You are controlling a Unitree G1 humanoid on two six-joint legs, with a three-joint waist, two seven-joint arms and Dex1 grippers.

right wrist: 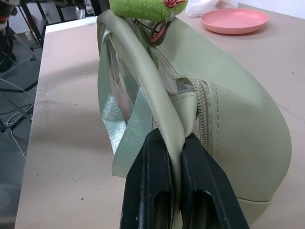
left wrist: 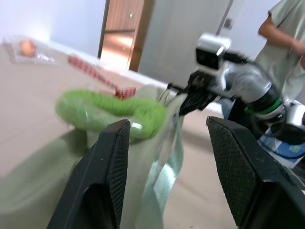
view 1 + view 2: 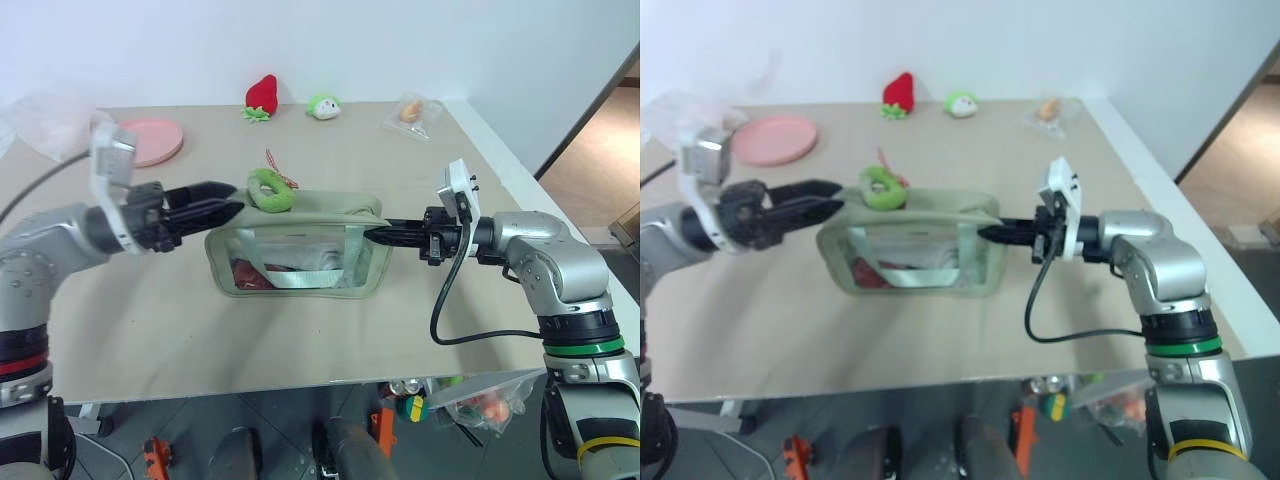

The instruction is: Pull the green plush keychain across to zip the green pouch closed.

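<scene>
The green pouch (image 3: 300,255) stands on the table, sage-green with clear window sides and a pale strap. The green plush keychain (image 3: 270,190), a lime ring on a red cord, rests on the pouch's top at its left end. My left gripper (image 3: 237,199) is level with the keychain, just to its left. Its fingers (image 2: 109,167) stand apart with nothing between them, and the keychain (image 2: 109,112) lies just beyond their tips. My right gripper (image 3: 378,236) is shut on the fabric rim at the pouch's right end, and its fingers (image 1: 152,181) pinch that edge beside the zipper (image 1: 206,119).
A pink plate (image 3: 150,140) sits at the back left. A red strawberry plush (image 3: 262,95), a green-and-white plush (image 3: 323,105) and a small clear bag (image 3: 412,115) line the far edge. A person (image 2: 286,28) stands beyond the table's right side.
</scene>
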